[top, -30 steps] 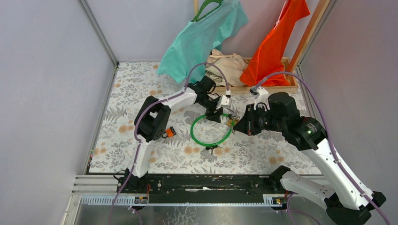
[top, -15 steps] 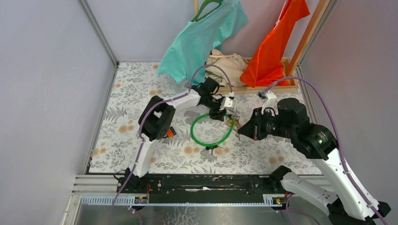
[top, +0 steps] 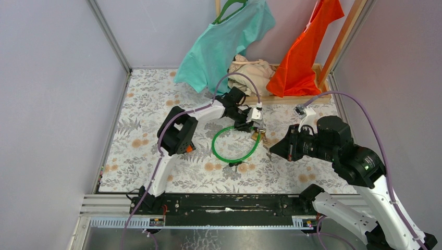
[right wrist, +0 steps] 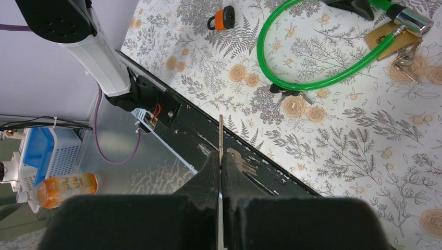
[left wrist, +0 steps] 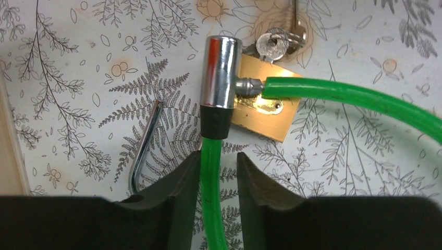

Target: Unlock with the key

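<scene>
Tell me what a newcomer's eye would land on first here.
The bright green cable loop lying mid-table on the floral cloth, joined by a silver cylinder lock, stands out first. The left gripper straddles that cable beside the lock, while the right gripper pinches a thin metal key off to the right. Behind hang a teal shirt and an orange shirt.
</scene>
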Controlling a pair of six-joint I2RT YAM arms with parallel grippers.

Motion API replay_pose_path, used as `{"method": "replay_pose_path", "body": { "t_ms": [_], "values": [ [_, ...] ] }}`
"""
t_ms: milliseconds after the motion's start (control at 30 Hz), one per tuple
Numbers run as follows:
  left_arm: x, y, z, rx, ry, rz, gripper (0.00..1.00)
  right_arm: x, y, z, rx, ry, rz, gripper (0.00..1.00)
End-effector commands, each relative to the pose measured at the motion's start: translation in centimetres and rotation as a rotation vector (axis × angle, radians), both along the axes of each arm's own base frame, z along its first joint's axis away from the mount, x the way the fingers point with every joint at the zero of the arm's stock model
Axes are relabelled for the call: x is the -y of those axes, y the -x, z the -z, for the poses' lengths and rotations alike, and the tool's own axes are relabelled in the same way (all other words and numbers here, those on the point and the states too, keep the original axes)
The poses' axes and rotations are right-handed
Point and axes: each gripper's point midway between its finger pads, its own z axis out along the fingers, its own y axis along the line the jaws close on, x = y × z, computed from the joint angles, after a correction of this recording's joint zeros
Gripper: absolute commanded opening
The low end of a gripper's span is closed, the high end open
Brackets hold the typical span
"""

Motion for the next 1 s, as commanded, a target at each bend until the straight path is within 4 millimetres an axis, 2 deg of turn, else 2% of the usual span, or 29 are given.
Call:
{"method": "replay_pose_path", "body": {
  "t_ms": [0, 200, 300, 400, 500, 733, 867, 967],
  "values": [
    [1.6, -1.4, -1.5, 0.077, 0.041, -0.017, 0.26, 0.3, -0.1, -1.7, 0.029, -0.031, 0.031, 0.0],
    [1.6, -1.7, -2.5, 0.112, 0.041, -0.042, 0.13, 0.4, -0.3, -1.9, 0.036, -0.023, 0.032, 0.0],
    [1.7, -2.3, -3.9, 0.139, 0.047, -0.07, 0.06, 0.3, -0.4, -2.5, 0.051, -0.031, 0.032, 0.0],
    [1.7, -2.3, -7.3, 0.159, 0.062, -0.071, 0.01, -0.1, -0.4, -3.8, 0.076, -0.077, 0.026, 0.0],
    [0.9, -1.4, -11.1, 0.205, 0.073, -0.038, 0.0, -0.1, -0.4, -4.5, 0.085, -0.08, 0.022, 0.0],
    [-2.2, 0.8, -17.3, 0.263, 0.095, -0.021, 0.0, -0.1, -0.7, -6.7, 0.131, -0.111, 0.032, 0.0],
    [-3.8, 2.1, -22.3, 0.299, 0.134, -0.031, 0.0, -0.3, -0.7, -8.8, 0.154, -0.118, 0.01, 0.0],
    [-5.4, 3.8, -25.6, 0.341, 0.145, -0.021, 0.0, -0.6, -0.6, -9.7, 0.161, -0.106, -0.02, 0.0]
  ]
}}
